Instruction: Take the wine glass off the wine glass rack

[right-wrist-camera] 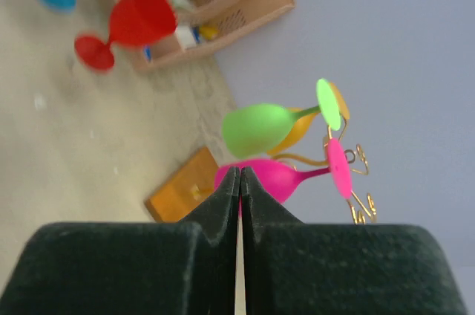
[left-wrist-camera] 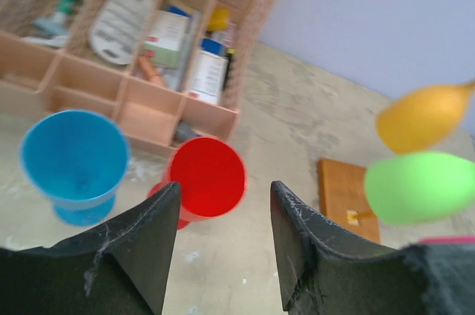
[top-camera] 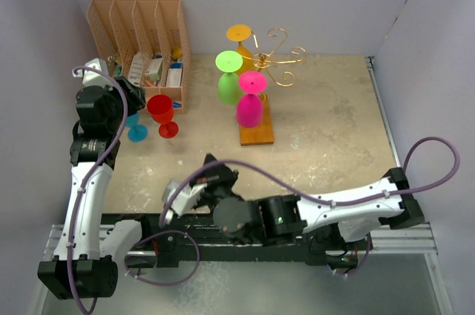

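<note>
the wine glass rack (top-camera: 276, 55) sits toward the back middle of the table (top-camera: 334, 129), gold scroll arms up top, its wooden base (top-camera: 257, 134) running toward the camera. three glasses hang upside down off it: the orange glass (top-camera: 239, 33) furthest back, the green glass (top-camera: 228, 86) in front of that, and the pink glass (top-camera: 249, 109) nearest, its bowl over the base.

two more are off the rack, standing upright on the table just in front of the peach file organizer (top-camera: 141, 36): a red glass (top-camera: 162, 109) and a blue glass (top-camera: 136, 132) right next to it on the left.

the left gripper (left-wrist-camera: 224, 196) is above those two with its fingers spread apart and nothing between them. from the left wrist cam the red glass shows in the gap below the fingertips, and the blue one is off to the left.

the right gripper (right-wrist-camera: 239, 181) is down at the near side of the table, well apart from the rack, fingers pressed together with nothing in them. its wrist cam looks past the tips at the pink glass.
</note>
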Robot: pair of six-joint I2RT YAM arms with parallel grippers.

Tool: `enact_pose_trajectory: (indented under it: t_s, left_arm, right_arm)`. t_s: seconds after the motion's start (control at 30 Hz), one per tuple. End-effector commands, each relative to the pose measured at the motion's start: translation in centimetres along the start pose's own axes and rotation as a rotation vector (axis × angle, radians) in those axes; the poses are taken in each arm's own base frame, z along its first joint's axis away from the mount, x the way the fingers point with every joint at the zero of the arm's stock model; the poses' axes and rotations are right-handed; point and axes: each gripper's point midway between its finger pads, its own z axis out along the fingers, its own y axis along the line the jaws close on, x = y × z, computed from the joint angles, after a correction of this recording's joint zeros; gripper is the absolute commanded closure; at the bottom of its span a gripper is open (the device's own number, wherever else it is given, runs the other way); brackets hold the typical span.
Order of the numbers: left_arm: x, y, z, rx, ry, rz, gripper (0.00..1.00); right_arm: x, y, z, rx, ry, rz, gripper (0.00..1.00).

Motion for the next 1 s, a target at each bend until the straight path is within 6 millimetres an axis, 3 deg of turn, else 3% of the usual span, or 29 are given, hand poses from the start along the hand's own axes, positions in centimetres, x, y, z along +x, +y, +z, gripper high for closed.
enact_pose_trajectory:
  t_s: [0.0, 0.1, 0.17, 0.2, 0.27, 0.3, 0.33, 0.4, 0.43, 0.5, 0.6, 0.63, 0.7, 0.73, 0.83, 0.87, 0.9, 0.97]
  left_arm:
    - [-0.7, -5.6, -0.2, 0.297, -0.012, 0.066, 0.46]
    - [-0.4, -6.1, -0.3, 0.325, 0.005, 0.057, 0.45]
    - [-0.3, -6.4, -0.5, 0.337, 0.007, 0.055, 0.45]
    - [-0.3, -6.5, -0.6, 0.340, 0.006, 0.054, 0.45]
    - [-0.4, -6.7, -0.7, 0.343, 0.004, 0.055, 0.45]
    - [-0.4, -6.7, -0.8, 0.344, 0.002, 0.055, 0.45]
    - [-0.3, -6.7, -0.8, 0.344, 0.003, 0.056, 0.45]
    - [-0.1, -6.8, -0.7, 0.346, 0.010, 0.055, 0.45]
    - [-0.1, -6.9, -0.7, 0.349, 0.013, 0.053, 0.45]
    - [0.0, -7.0, -0.7, 0.354, 0.016, 0.050, 0.45]
    - [0.0, -7.0, -0.8, 0.353, 0.017, 0.050, 0.45]
    - [0.0, -7.0, -0.8, 0.353, 0.017, 0.052, 0.45]
    - [0.0, -7.1, -0.9, 0.352, 0.013, 0.054, 0.45]
    - [0.0, -7.1, -0.9, 0.352, 0.014, 0.055, 0.45]
    - [0.0, -7.1, -1.0, 0.349, 0.010, 0.061, 0.45]
    - [0.0, -7.2, -1.0, 0.350, 0.011, 0.062, 0.45]
    - [0.1, -7.2, -1.0, 0.350, 0.013, 0.060, 0.45]
    - [0.2, -7.2, -0.9, 0.352, 0.017, 0.057, 0.45]
  right_arm:
    - [-3.8, -10.9, 0.6, 0.101, -0.081, 0.449, 1.00]
    - [-4.2, -17.2, 2.2, 0.067, -0.104, 0.790, 1.00]
    - [-3.3, -20.3, 3.3, 0.012, -0.123, 0.999, 0.99]
    - [-2.7, -21.9, 3.4, 0.025, -0.138, 1.072, 0.85]
    - [-2.3, -24.5, 2.6, 0.058, -0.199, 1.163, 0.29]
    - [-2.2, -25.6, 2.0, 0.066, -0.240, 1.232, 0.09]
    - [-1.8, -26.6, 1.7, 0.061, -0.271, 1.305, 0.03]
    - [0.2, -28.4, 1.7, 0.056, -0.284, 1.447, 0.03]
    - [1.3, -29.0, 2.1, 0.039, -0.287, 1.483, 0.10]
    - [2.9, -29.2, 2.9, -0.013, -0.266, 1.533, 0.36]
    - [4.2, -26.7, 4.9, -0.178, -0.184, 1.576, 0.95]
    - [4.5, -25.7, 5.6, -0.233, -0.158, 1.588, 1.00]
    - [4.6, -24.4, 6.0, -0.313, -0.146, 1.597, 1.00]
    - [4.4, -24.7, 5.4, -0.312, -0.178, 1.598, 1.00]
    - [6.2, -25.6, 3.3, -0.161, -0.240, 1.727, 1.00]
    - [7.2, -26.1, 2.3, -0.092, -0.270, 1.799, 0.85]
    - [7.8, -26.6, 1.3, -0.044, -0.302, 1.849, 0.64]
    - [8.7, -26.6, 0.5, -0.020, -0.292, 1.887, 0.44]
